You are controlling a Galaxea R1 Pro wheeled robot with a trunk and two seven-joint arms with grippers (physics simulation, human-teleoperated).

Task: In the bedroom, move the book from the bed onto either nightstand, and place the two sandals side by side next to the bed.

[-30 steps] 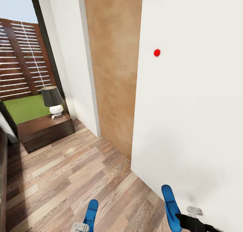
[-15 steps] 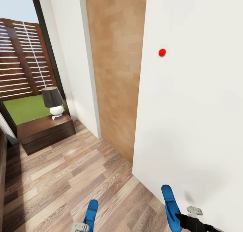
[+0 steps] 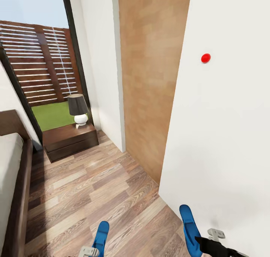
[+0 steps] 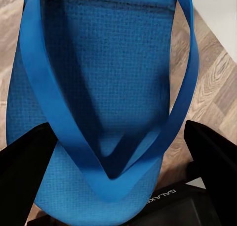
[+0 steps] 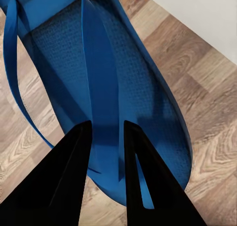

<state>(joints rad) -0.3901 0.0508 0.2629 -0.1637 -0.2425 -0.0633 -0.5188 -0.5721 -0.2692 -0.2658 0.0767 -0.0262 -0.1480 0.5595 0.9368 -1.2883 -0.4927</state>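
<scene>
Each pincer, left [image 4: 118, 186] and right [image 5: 106, 152], was clamped on one blue sandal [image 4: 98, 87], [image 5: 103, 87]; these looked light and flexible, best gripped across the sole.

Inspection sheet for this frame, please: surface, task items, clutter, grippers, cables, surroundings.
Surface: wood-plank floor, bare where it shows.
Job's things: one blue sandal in the left gripper, the other sandal in the right gripper; bed at the head view's left edge; nightstand beyond it by the window. Book: nothing seen.
Clutter: a lamp with a dark shade stands on the nightstand.
Grippers: left shut on the sandal's sole; right fingers pinch a strap.
Cables: nothing seen.
Surroundings: white wall with a red dot, a brown wood panel, slatted fence outside.
</scene>
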